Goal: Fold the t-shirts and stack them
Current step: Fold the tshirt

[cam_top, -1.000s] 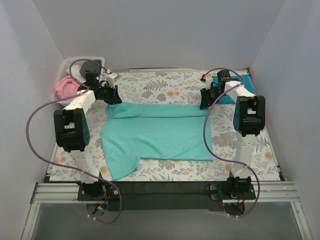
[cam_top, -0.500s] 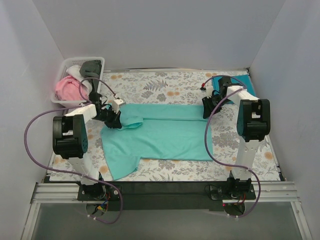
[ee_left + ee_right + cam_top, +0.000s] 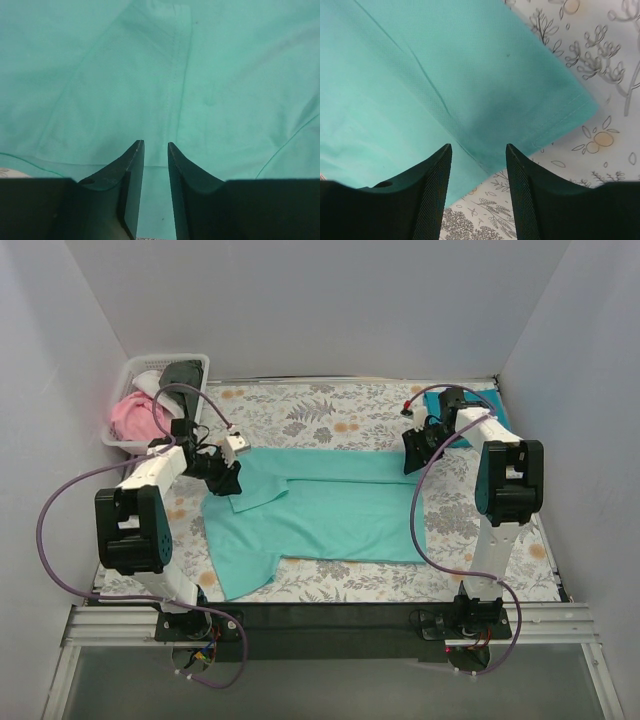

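A mint-turquoise t-shirt (image 3: 330,510) lies spread on the floral cloth, its far-left sleeve folded in over the body. My left gripper (image 3: 228,480) hangs low over that folded part. In the left wrist view the jaws (image 3: 155,144) stand narrowly apart, with mint fabric (image 3: 175,75) showing through the gap and nothing pinched. My right gripper (image 3: 413,458) is at the shirt's far-right corner. In the right wrist view it (image 3: 477,146) is partly open over the shirt's hemmed edge (image 3: 445,60). A folded teal-blue t-shirt (image 3: 478,400) lies at the back right, partly behind the right arm.
A white basket (image 3: 165,358) at the back left holds pink (image 3: 128,415), white (image 3: 148,382) and dark grey (image 3: 183,373) shirts. The floral cloth (image 3: 310,410) covers the table and also shows in the right wrist view (image 3: 600,75). White walls enclose three sides.
My left gripper has come nearer from the shirt's far-left corner, carrying the sleeve in over the body. The right gripper has barely moved.
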### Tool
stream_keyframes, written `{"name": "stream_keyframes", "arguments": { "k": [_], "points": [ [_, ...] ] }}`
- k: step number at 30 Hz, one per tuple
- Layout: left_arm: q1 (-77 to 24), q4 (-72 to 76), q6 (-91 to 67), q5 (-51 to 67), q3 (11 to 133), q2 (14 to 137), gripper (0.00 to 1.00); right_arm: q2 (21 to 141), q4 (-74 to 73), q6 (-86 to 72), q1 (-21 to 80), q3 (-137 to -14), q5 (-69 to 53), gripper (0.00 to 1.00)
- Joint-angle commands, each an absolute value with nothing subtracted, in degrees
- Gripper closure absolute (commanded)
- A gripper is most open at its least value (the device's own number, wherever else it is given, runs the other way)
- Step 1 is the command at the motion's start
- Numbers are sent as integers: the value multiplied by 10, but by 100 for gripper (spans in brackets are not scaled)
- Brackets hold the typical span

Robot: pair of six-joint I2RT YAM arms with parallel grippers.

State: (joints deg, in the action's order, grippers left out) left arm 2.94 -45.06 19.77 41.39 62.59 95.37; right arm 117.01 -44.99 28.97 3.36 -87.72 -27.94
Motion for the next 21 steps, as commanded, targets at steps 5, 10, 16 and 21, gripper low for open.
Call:
{"name": "stream_keyframes", "arguments": {
  "k": [5, 10, 16, 21],
  "points": [
    [33, -370, 86, 435, 657, 965, 73, 1174, -452, 249, 51, -942, -315, 55],
    [22, -289, -16, 385, 650, 1008, 68, 1218, -425, 241, 77, -940, -254, 59],
    [14, -236, -79, 338, 642, 1055, 70, 1277, -389, 221, 78, -983, -190, 61],
    [8, -214, -158, 316, 696, 1142, 71, 1342, -388, 215, 79, -1090, -183, 61]
  ]
}}
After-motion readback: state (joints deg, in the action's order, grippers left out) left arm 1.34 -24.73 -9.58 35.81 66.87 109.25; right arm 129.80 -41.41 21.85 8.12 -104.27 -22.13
